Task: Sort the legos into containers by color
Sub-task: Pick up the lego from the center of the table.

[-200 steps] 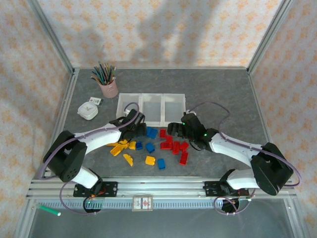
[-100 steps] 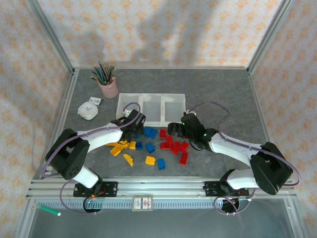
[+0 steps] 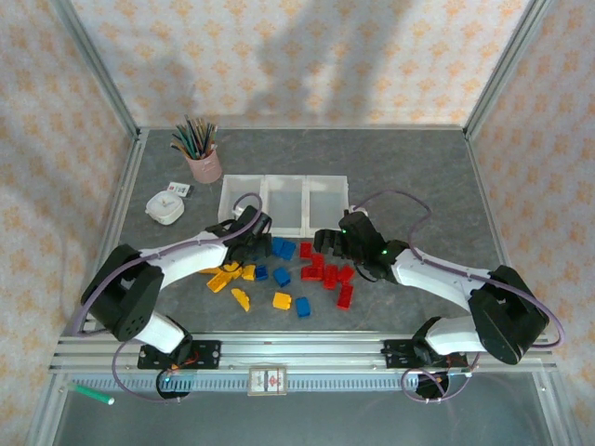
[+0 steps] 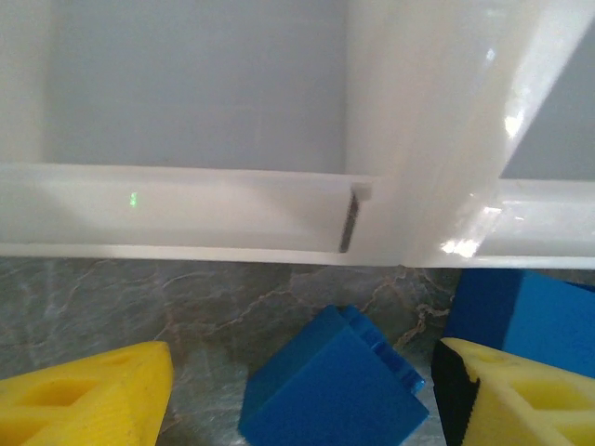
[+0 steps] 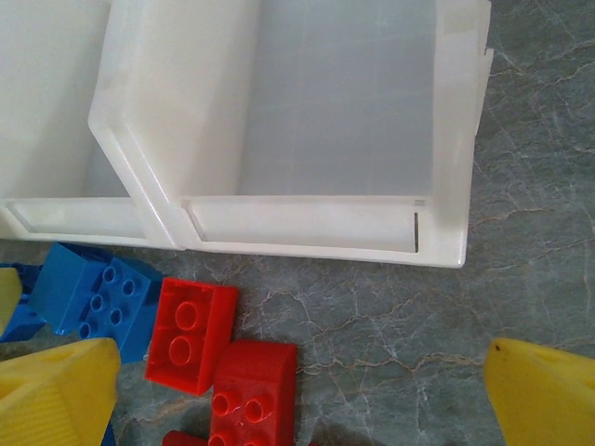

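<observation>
Almost nothing moves: left claw point(image 4: 304, 373) stays spread astride blue brick point(image 4: 330, 388), right claw point(image 5: 302, 370) spread above red bricks point(image 5: 191, 334); bins point(image 5: 307, 229) empty, sorting unstarted.

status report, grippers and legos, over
Left gripper open, blue lego between its fingers, not gripped. Right gripper open, above red legos. Containers empty; legos on table. Nothing blocking them.

Glossy smooth plastic legos point(image 3: 282, 276), translucent white plastic containers point(image 3: 262, 204) — matt grey marbled table point(image 3: 400, 167)
</observation>
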{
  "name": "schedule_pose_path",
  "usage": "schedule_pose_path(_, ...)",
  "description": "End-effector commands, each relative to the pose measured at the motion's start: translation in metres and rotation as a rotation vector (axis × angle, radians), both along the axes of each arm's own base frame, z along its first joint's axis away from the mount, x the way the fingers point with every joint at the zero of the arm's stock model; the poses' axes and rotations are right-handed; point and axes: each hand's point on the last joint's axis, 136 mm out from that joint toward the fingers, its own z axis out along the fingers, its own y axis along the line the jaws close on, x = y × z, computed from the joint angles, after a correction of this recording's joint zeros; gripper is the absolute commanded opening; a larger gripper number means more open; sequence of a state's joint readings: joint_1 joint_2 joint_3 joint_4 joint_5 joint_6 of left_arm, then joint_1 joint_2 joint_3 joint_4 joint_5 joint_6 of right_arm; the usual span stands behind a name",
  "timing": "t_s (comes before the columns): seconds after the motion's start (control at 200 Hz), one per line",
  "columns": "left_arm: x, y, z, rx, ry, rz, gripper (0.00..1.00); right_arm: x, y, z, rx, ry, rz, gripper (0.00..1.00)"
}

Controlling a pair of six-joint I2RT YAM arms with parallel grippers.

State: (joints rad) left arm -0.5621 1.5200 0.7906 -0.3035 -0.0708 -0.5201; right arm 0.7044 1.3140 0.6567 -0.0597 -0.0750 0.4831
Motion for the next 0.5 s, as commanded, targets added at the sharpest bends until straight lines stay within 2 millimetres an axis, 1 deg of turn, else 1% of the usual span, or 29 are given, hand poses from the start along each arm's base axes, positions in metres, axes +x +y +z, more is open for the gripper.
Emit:
schedule_pose_path(0.0,0.008,-0.011,0.0,0.003,0.011,-0.093,0.76,0.007,0.003,0.014,0.022,-0.033,-0.026,1.0)
schedule_pose_path(0.155,0.009,-0.016,-0.005,0.01,0.024,-0.132,0.71,0.005,0.001,0.012,0.023,-0.029,-0.032,1.0)
schedule_pose_path(0.315,0.011,-0.019,-0.011,0.029,0.047,-0.161,0.7,0.006,0.001,0.011,0.02,-0.024,-0.034,1.0)
schedule_pose_path(0.415,0.007,-0.024,-0.015,0.01,0.072,-0.191,0.66,0.006,0.0,0.01,0.016,-0.021,-0.037,1.0)
schedule_pose_path(0.495,0.001,-0.025,-0.017,0.013,0.089,-0.2,0.64,0.006,0.0,0.011,0.014,-0.023,-0.042,1.0)
